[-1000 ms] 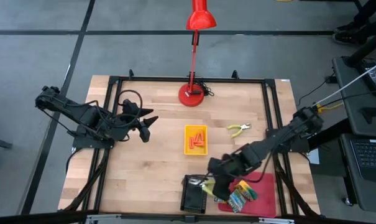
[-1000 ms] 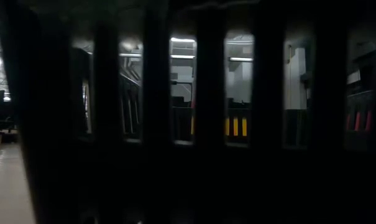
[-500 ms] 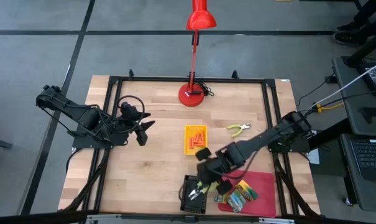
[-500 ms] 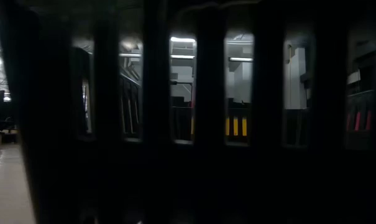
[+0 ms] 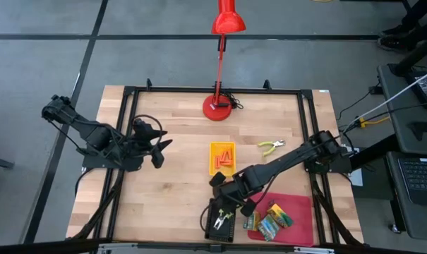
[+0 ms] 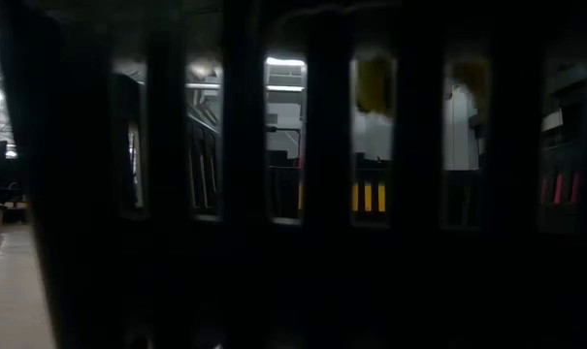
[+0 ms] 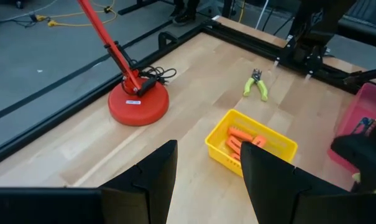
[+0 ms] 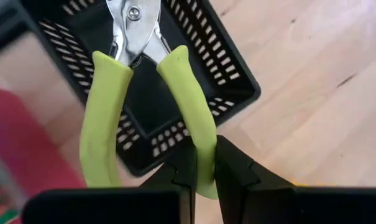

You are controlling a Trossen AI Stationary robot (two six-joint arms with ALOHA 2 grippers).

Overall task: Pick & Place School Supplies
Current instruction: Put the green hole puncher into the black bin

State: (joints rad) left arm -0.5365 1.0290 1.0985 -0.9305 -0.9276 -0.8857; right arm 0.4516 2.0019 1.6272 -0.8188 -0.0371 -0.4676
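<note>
Pliers (image 8: 144, 87) with green handles pinched by one handle in right gripper (image 8: 200, 165), dangling over black tray (image 8: 231, 81) directly beneath, not yet dropped. Second pliers (image 5: 272, 146) loose on table beyond right gripper. Orange sticks (image 5: 224, 158) already in yellow tray (image 5: 214, 168), printed boxes (image 5: 269, 223) on red tray (image 5: 301, 212) just beside it. Left gripper (image 7: 206, 168) idle, fingers spread, empty.

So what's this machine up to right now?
It is sorting school supplies into trays. The right gripper holds green-handled pliers by one handle over the black tray. The left gripper waits open at the table's left. Orange sticks lie in the yellow tray; a second pair of pliers lies on the table.
</note>
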